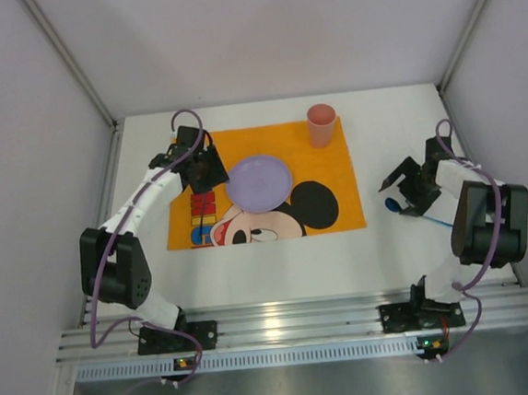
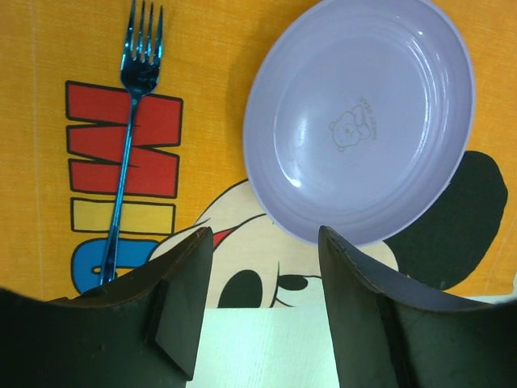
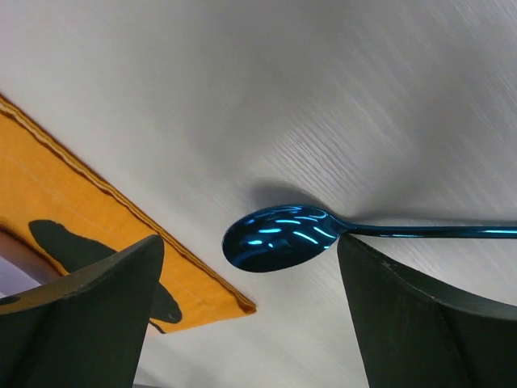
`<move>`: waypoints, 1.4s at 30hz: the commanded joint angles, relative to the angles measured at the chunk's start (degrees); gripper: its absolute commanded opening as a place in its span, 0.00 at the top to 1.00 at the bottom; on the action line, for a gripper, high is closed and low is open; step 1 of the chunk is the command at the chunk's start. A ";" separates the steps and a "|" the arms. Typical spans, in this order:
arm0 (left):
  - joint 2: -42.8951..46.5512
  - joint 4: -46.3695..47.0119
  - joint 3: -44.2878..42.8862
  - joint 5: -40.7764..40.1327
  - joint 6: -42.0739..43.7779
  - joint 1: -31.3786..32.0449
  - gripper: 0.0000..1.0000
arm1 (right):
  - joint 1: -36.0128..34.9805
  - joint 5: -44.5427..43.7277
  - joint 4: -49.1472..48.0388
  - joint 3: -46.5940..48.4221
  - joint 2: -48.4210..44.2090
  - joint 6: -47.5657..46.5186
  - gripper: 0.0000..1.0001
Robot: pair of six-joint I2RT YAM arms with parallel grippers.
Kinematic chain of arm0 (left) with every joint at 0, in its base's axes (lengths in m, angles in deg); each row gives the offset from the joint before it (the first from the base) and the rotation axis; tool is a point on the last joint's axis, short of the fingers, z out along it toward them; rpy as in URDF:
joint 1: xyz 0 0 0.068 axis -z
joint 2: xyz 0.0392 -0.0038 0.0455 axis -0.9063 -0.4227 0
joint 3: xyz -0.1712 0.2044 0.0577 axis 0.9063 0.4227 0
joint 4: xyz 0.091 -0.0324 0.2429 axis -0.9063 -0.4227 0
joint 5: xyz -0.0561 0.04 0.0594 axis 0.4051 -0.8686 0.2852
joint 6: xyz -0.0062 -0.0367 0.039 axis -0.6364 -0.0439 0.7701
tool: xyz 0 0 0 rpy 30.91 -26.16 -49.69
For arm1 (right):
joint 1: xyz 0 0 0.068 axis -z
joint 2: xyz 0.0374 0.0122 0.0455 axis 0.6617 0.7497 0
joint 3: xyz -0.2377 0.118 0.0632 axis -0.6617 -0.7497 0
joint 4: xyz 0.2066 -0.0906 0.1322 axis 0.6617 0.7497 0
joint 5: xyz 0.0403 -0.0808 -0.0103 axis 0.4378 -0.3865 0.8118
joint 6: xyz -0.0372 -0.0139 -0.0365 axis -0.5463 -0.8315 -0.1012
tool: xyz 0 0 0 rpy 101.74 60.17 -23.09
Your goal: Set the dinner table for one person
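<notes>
The white dinner table [image 1: 388, 140] carries an orange mouse-print placemat [image 1: 334, 154]. On the placemat lie a lilac plate [image 1: 259, 181] and a pink cup [image 1: 321, 124]. My left gripper [image 1: 199, 171] is open and empty above the placemat's left part. In the left wrist view, a blue fork [image 2: 121, 186] lies on the placemat [image 2: 48, 48] left of the plate [image 2: 363, 113]. My right gripper [image 1: 402, 185] is open over a blue spoon [image 1: 392, 206] lying on the bare table right of the placemat. In the right wrist view the spoon's bowl [image 3: 279, 238] lies between the open fingers.
A silver ridged rail [image 1: 284, 325] runs along the near edge, with both arm bases on it. Grey walls enclose the table on the left, right and far side. The placemat's corner [image 3: 234, 303] lies just left of the spoon.
</notes>
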 commanded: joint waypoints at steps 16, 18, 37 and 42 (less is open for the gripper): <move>-3.94 -4.48 -8.86 -3.45 -0.17 -0.91 0.43 | 0.23 9.97 -5.19 32.67 20.21 -5.06 0.13; -4.56 -4.48 -9.74 -3.18 -0.17 -0.91 0.43 | 0.14 8.31 -2.56 33.37 17.50 -7.35 0.13; -10.27 -6.94 -17.74 -0.63 2.91 -0.91 0.44 | 0.76 -10.06 17.57 42.51 23.10 -28.10 0.35; -10.27 -7.03 -17.38 -0.46 2.73 -0.91 0.44 | -0.12 -10.68 18.19 41.90 25.03 -28.54 0.46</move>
